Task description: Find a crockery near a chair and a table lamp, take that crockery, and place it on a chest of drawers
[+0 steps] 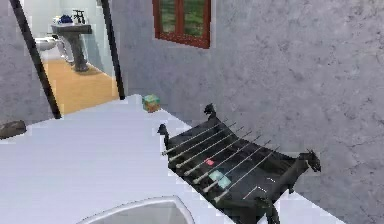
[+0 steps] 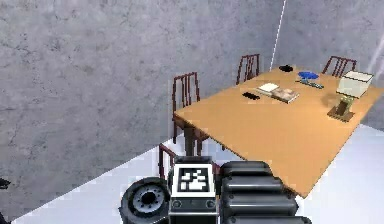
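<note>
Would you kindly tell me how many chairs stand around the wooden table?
4 chairs: two along the table on its wall side, one at each end; others may be hidden.

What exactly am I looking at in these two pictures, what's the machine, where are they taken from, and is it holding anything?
It's a wheeled robot with one extending arm, in a simulated house. The forward view looks ahead from the robot: a white floor with a black rack-like piece and a small greenish block, plus a doorway to a room with a washbasin. The arm side view looks out sideways, where the arm reaches: a wooden table with chairs, a table lamp and a blue dish-like thing. At the bottom, the white marked square sits on the arm; the dark shape left of it is a wheel. I can't tell whether the robot holds anything.
</note>
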Controlling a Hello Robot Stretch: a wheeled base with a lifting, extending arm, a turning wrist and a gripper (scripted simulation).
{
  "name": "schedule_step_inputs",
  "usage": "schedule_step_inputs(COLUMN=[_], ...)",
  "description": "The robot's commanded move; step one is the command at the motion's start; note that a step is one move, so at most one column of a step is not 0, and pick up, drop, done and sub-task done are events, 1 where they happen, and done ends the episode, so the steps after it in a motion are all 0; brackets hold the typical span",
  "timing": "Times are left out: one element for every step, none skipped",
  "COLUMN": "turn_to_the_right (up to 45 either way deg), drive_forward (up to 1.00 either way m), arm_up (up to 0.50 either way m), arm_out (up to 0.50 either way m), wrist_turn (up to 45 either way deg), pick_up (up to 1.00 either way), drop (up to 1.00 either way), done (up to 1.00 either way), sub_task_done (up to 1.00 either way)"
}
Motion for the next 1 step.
schedule_step_inputs(turn_to_the_right=[33.0], drive_forward=[0.00], arm_up=[0.00], arm_out=[0.00], wrist_turn=[0.0], pick_up=[0.00], drop=[0.00], done=[0.00], sub_task_done=[0.00])
